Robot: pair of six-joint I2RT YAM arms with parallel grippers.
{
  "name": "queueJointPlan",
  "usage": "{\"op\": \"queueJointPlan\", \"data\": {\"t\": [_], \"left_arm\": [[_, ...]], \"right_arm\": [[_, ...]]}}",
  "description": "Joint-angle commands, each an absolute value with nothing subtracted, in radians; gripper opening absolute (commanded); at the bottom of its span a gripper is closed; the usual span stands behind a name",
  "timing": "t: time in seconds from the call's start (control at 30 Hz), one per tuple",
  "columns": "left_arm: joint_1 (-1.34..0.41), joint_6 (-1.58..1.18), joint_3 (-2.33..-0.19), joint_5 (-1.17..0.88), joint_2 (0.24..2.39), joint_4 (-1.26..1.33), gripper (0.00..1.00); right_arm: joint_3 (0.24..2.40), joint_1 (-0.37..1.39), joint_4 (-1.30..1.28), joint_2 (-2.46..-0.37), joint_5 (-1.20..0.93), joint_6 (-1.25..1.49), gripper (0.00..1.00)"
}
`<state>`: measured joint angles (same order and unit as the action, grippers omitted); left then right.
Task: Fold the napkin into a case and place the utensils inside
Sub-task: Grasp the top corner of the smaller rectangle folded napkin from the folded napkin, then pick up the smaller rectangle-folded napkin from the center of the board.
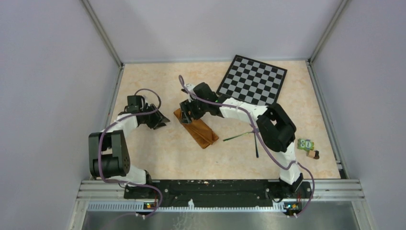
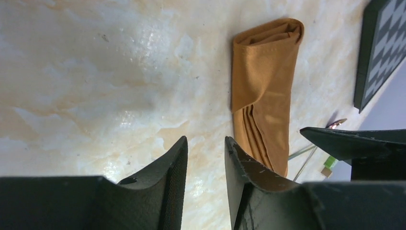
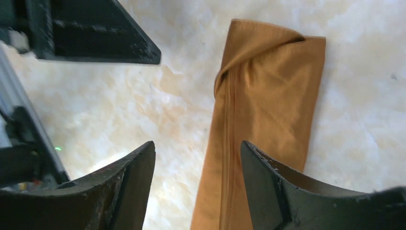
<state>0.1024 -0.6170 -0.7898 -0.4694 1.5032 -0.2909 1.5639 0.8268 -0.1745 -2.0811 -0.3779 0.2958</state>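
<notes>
top view: the case [image 1: 197,130] lies slantwise, far-left to near-right; right gripper [image 1: 187,111] hovers over its far end, left gripper [image 1: 160,120] just beside, utensils [image 1: 256,148] off to its right; left wrist: jaws slightly spread, empty, case ahead-right; right wrist: jaws wide, straddling its long edge, gripping nothing
</notes>
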Motion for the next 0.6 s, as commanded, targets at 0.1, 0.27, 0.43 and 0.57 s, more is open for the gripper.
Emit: {"op": "queueJointPlan", "data": {"t": [0.1,0.27,0.43,0.57], "left_arm": [[0.105,-0.596,-0.72,-0.701,1.469,-0.248,0.4],[0.004,-0.689,-0.629,-0.786,1.469,-0.122,0.54],[-0.105,-0.807,-0.571,-0.744,1.504,-0.024,0.46],[-0.148,-0.894,-0.547,-0.73,1.571,0.052,0.33]], "right_arm": [[1.522,0.92,-0.384,-1.978,-0.068,0.089,0.53],[1.465,0.947,-0.369,-1.951,-0.031,0.047,0.47],[1.386,0.987,-0.308,-1.919,0.033,0.005,0.45],[1.355,1.005,-0.279,-1.911,0.075,-0.025,0.42]]}}
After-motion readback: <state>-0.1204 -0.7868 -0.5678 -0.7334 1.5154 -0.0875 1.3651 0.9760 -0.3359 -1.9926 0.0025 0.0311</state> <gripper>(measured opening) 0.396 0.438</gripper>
